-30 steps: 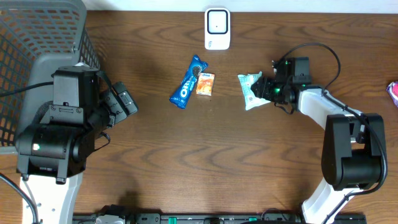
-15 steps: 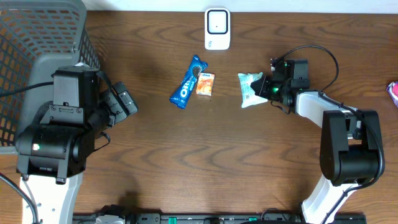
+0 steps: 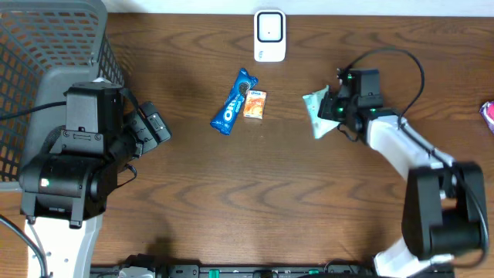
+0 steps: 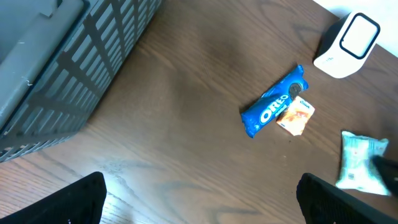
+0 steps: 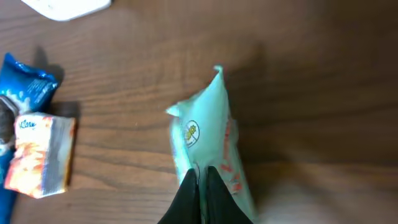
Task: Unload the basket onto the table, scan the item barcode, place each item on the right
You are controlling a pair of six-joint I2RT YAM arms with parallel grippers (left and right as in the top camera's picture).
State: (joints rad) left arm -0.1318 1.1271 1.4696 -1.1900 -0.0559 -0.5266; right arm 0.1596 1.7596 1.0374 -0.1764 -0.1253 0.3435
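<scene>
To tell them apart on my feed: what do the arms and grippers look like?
Left arm and right arm: black joint housings, white links, green lights. A black cable loops over the right one. Left gripper and right gripper: black fingers.

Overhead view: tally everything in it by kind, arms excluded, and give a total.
Packets: 3 (blue Oreo pack, orange packet, pale green packet)
White scanner: 1
Grey basket: 1
Pink item, cut off at the right edge: 1
Total: 6
</scene>
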